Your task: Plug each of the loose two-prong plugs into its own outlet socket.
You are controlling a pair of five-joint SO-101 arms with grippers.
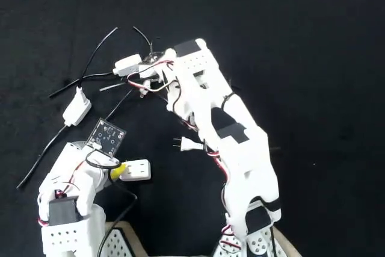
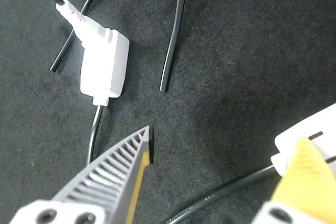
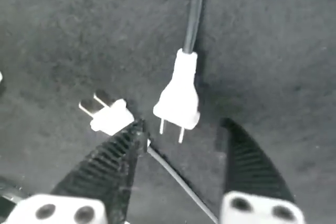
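On the black cloth table point(image 1: 313, 88), the right gripper point(image 3: 182, 126) is hovering, fingers spread either side of a white two-prong plug with black cable point(image 3: 178, 98), a second white plug point(image 3: 107, 116) lying just beside. The left gripper point(image 2: 226, 136) is holding its fingers wide apart, its yellow pad point(image 2: 304, 171) touching a white outlet socket point(image 2: 299, 135).

The left arm point(image 1: 72, 191) and right arm point(image 1: 234, 142) are white plastic with black motor blocks. Red, white and black wires loop behind each gripper. The left gripper point(image 2: 226, 137) has ribbed fingers point(image 2: 118, 166) edged in yellow. The right gripper point(image 3: 184, 127) has dark ribbed ones, with round screw holes at their bases.
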